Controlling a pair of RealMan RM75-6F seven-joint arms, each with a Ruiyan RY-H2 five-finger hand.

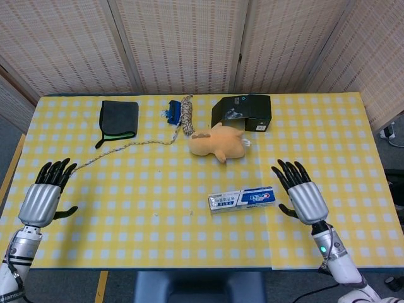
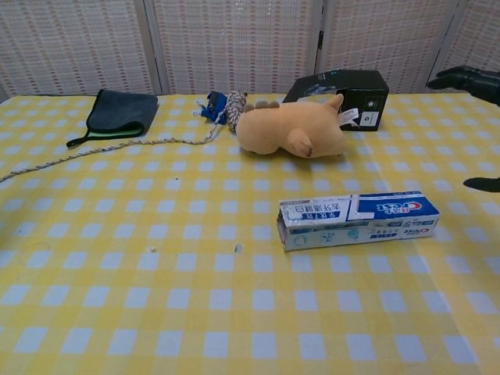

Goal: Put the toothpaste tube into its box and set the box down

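The blue and white toothpaste box (image 1: pixel 243 199) (image 2: pixel 358 219) lies flat on the yellow checked table (image 1: pixel 158 214), lengthwise left to right, with nothing touching it. No tube shows outside the box. My right hand (image 1: pixel 299 192) hovers to the right of the box, fingers spread, holding nothing; in the chest view only its dark fingertips (image 2: pixel 461 77) show at the right edge. My left hand (image 1: pixel 45 196) is open near the table's left edge, far from the box.
A tan plush toy (image 1: pixel 216 143) (image 2: pixel 291 126) lies just behind the box. Behind that stands a black carton (image 1: pixel 243 112) (image 2: pixel 342 93). A dark cloth (image 1: pixel 118 118) (image 2: pixel 122 112), a rope bundle (image 1: pixel 185 112) and its long cord (image 2: pixel 94 154) lie at the back left.
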